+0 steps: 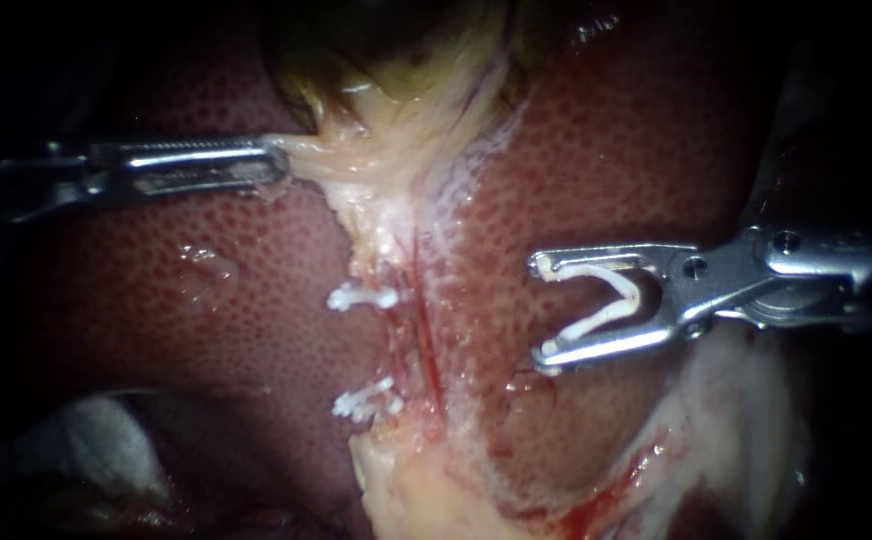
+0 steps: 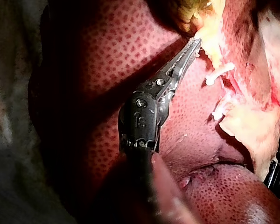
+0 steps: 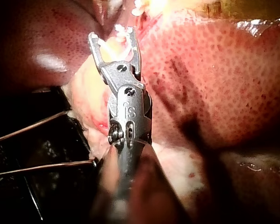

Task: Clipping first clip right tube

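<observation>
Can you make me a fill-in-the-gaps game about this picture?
____ closed clips sit beside the red tube.
The right instrument carries a white clip shaped like the letter ____.
The left instrument has its jaws ____ on pale tissue.
The red tube wears ____ clips.
Missing words: three, V, shut, no.

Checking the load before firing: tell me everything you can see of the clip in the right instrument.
The clip is white, plastic-looking, V-shaped and open, its legs reaching the tips of the right instrument's pincer, which holds it from both sides. Its bend faces the shaft. It hangs over the liver, clear of the red tube.
</observation>
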Available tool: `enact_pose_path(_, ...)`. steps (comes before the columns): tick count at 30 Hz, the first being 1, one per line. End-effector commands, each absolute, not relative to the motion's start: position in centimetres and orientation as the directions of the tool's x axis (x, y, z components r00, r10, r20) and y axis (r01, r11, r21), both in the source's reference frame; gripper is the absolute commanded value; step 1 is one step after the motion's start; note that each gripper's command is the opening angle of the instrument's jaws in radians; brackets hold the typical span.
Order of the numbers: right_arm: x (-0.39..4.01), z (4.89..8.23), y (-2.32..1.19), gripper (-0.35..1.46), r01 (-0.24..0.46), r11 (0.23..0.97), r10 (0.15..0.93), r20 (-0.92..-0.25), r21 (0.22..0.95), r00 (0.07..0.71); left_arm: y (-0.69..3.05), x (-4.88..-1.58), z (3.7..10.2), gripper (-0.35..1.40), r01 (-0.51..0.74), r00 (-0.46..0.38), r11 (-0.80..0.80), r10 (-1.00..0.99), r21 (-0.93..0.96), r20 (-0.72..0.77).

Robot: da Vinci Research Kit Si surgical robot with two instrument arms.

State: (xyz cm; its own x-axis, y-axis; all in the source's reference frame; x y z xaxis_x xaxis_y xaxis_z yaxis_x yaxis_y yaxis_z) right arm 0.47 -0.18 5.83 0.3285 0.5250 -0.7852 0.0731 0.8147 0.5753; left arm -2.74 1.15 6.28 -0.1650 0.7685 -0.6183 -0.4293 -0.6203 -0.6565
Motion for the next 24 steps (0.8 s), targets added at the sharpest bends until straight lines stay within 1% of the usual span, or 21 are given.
enact_pose_path(1, 0.47, 5.84, -0.18, 0.49, 0.073, 0.815, 0.525, -0.785, 0.575, 0.329, 1.17, -2.72, 6.25, -0.35, -0.427, -0.162, -0.623, 0.766, -0.656, -0.622)
enact_pose_path(8, 0.48, 5.86, -0.19, 0.49, 0.073, 0.816, 0.523, -0.786, 0.574, 0.329, 1.15, -2.72, 6.22, -0.35, -0.43, -0.158, -0.622, 0.766, -0.655, -0.623)
enact_pose_path(11, 0.52, 5.93, -0.23, 0.49, 0.073, 0.818, 0.52, -0.788, 0.571, 0.329, 1.13, -2.72, 6.19, -0.35, -0.429, -0.158, -0.625, 0.762, -0.652, -0.628)
enact_pose_path(12, 0.56, 5.99, -0.26, 0.49, 0.08, 0.822, 0.512, -0.793, 0.564, 0.329, 1.13, -2.72, 6.18, -0.35, -0.43, -0.157, -0.625, 0.762, -0.651, -0.628)
enact_pose_path(16, 0.71, 6.28, -0.42, 0.49, 0.077, 0.807, 0.533, -0.779, 0.585, 0.332, 1.09, -2.75, 6.1, -0.35, -0.435, -0.155, -0.627, 0.759, -0.647, -0.632)
enact_pose_path(24, 1.04, 7.04, -0.73, 0.49, 0.038, 0.774, 0.574, -0.726, 0.632, 0.379, 1.02, -2.83, 5.93, -0.35, -0.427, -0.158, -0.63, 0.758, -0.649, -0.633)
